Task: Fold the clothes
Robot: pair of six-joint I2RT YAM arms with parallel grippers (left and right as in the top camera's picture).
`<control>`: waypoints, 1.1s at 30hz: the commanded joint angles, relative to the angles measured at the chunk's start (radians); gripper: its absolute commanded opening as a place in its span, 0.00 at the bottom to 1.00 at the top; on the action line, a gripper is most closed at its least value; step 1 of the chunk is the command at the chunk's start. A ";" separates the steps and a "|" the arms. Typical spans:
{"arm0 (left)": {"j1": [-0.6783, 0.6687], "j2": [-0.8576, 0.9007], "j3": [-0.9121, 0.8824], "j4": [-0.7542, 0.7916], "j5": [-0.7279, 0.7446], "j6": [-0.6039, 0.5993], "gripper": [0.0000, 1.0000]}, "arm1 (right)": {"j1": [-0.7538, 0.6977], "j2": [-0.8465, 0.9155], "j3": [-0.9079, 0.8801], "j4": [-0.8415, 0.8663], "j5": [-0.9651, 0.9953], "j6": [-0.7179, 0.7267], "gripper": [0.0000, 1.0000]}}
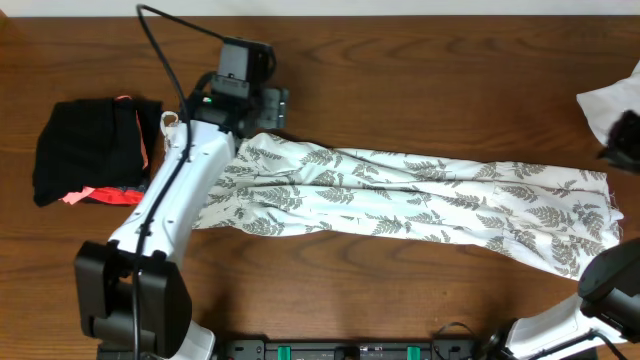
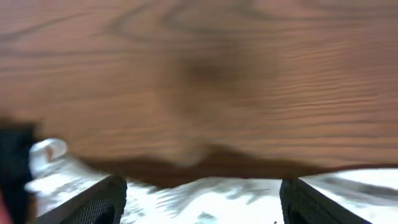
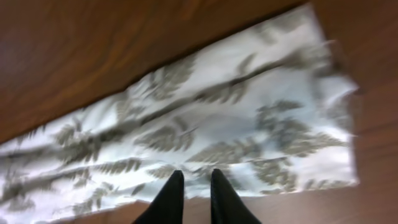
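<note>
Now the dress [image 1: 400, 195] lies stretched from 9 to 3 o'clock. The left gripper [image 2: 202, 205] gapes wide at its 9 o'clock end, and the right gripper [image 3: 194, 186] is narrow and empty over its 3 o'clock end.

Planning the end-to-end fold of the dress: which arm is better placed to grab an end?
Probably left. The left gripper hangs open over the dress at the strap end, nothing between the fingers. The right gripper sits over the opposite end with fingers almost together, so it likely must open first.
</note>
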 commanded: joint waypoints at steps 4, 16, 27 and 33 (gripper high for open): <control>-0.125 0.062 0.008 0.098 0.095 -0.029 0.79 | 0.080 0.013 -0.213 0.087 -0.055 -0.063 0.11; -0.229 0.246 0.008 0.138 0.095 -0.065 0.79 | 0.135 0.013 -0.446 0.217 -0.058 -0.060 0.12; -0.252 0.266 0.008 -0.041 0.103 -0.090 0.79 | 0.135 0.013 -0.566 0.365 -0.021 0.007 0.13; -0.253 0.266 0.000 -0.081 0.103 -0.093 0.79 | 0.135 0.013 -0.641 0.440 -0.021 0.011 0.14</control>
